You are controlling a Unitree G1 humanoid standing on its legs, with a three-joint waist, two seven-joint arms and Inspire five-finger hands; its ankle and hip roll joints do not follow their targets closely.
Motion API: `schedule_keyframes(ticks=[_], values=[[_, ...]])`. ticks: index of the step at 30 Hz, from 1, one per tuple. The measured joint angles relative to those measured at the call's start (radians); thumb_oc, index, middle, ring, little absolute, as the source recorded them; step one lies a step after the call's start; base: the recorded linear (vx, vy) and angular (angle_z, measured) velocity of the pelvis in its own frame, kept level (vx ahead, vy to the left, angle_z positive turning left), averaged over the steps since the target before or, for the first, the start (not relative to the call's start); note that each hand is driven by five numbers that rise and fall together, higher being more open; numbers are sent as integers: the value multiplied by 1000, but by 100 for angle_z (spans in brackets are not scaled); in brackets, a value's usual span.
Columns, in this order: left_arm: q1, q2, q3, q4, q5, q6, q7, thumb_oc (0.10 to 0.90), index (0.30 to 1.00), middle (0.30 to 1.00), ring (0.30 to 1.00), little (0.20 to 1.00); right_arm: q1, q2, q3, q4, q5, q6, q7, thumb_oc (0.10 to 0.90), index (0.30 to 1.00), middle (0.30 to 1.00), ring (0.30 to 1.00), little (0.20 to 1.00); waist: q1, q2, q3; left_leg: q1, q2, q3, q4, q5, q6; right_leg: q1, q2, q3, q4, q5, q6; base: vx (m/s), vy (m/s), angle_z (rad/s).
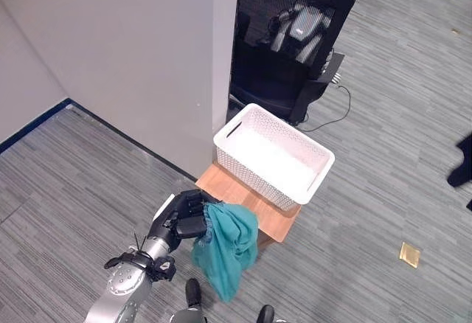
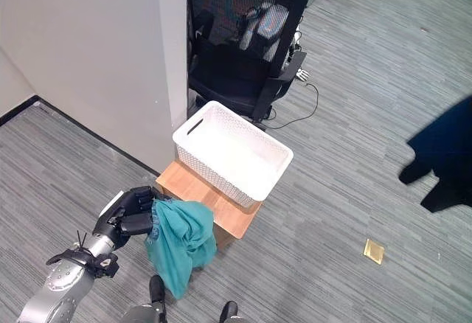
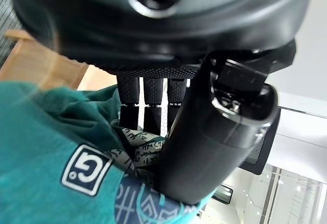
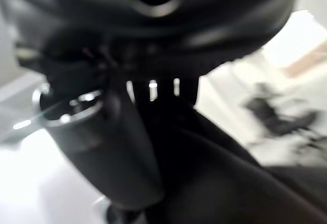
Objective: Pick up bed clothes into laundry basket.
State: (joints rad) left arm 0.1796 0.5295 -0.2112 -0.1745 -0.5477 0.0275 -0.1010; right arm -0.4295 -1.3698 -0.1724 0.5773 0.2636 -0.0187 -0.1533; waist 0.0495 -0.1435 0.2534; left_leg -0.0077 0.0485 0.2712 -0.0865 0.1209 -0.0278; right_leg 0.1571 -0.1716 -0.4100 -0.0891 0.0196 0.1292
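Fingers (image 3: 144, 112) and thumb of the left hand (image 1: 183, 218) are curled round a bunched teal garment (image 1: 225, 245), pinching the cloth between them; the left wrist view shows a white-edged square patch on the fabric beside the thumb. In the left eye view the hand sits at lower centre-left of the frame, its silver-grey arm entering from the bottom left. The garment hangs from the grip in a loose fold, its upper part level with the near corner of a low wooden tabletop (image 1: 225, 185) and its tail dropping toward the bottom edge of the frame, over grey striped carpet (image 1: 66, 183).

On that tabletop, at the centre of the frame, stands a white perforated laundry basket (image 1: 254, 167); its inside looks bare white. The garment is outside it, just beside the tabletop's near edge, and apart from the basket.

Behind the basket, at upper centre, is a black mesh-backed office chair (image 1: 284, 50) beside a pale wall (image 1: 133, 57). A small yellow square (image 1: 409, 254) lies on the carpet at lower right.

The right hand (image 4: 127, 147) shows in its own wrist view as a dark blurred bulk; its fingers are closed.
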Motion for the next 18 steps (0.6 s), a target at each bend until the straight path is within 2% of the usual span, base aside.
schedule_keyframes(ticks=[1,3,5,8,10,12,18], values=[[-26,10,-25,0,-9,0,-2,400,300,300,300,300,-133,-23,111,6,0,-25,1,400,300,300,300,300,22,-5,-1,0,1,-1,0,0,0,0,1,-2,0,0,0,3,22,4],[-42,11,-26,1,-14,0,-2,400,300,300,300,300,-318,-24,275,28,0,-32,3,400,300,300,300,300,26,-9,0,-1,-1,-6,0,0,0,3,1,-8,0,0,0,1,23,6],[-67,30,-36,1,-23,0,-2,400,300,300,300,300,-527,-25,502,83,-2,-40,21,400,300,300,300,300,36,-14,-2,-1,-1,-7,0,0,0,4,1,-18,0,0,0,-1,14,7],[-86,39,-42,1,-41,0,-2,400,300,300,300,300,-719,-27,741,118,-24,-54,49,400,300,300,300,300,62,-22,-2,-5,-4,-12,0,0,0,6,-1,-27,0,0,0,0,6,10],[-85,39,-43,2,-41,0,-2,400,300,300,300,300,-801,-23,845,127,-34,-60,70,400,300,300,300,300,74,-23,-2,-6,-7,-15,0,0,1,7,-3,-31,0,0,0,9,4,8],[-84,39,-43,2,-41,0,-1,400,300,300,300,300,-845,-2,890,135,-45,-58,82,400,300,300,300,300,74,-24,-2,-8,-11,-32,0,0,2,12,-3,-51,0,0,0,13,9,17],[-79,40,-44,4,-41,-1,-1,400,300,300,300,300,-844,70,910,155,-60,-57,106,400,300,300,300,300,83,-26,-2,-11,-12,-35,0,1,3,11,-3,-52,0,0,0,-4,4,2]])
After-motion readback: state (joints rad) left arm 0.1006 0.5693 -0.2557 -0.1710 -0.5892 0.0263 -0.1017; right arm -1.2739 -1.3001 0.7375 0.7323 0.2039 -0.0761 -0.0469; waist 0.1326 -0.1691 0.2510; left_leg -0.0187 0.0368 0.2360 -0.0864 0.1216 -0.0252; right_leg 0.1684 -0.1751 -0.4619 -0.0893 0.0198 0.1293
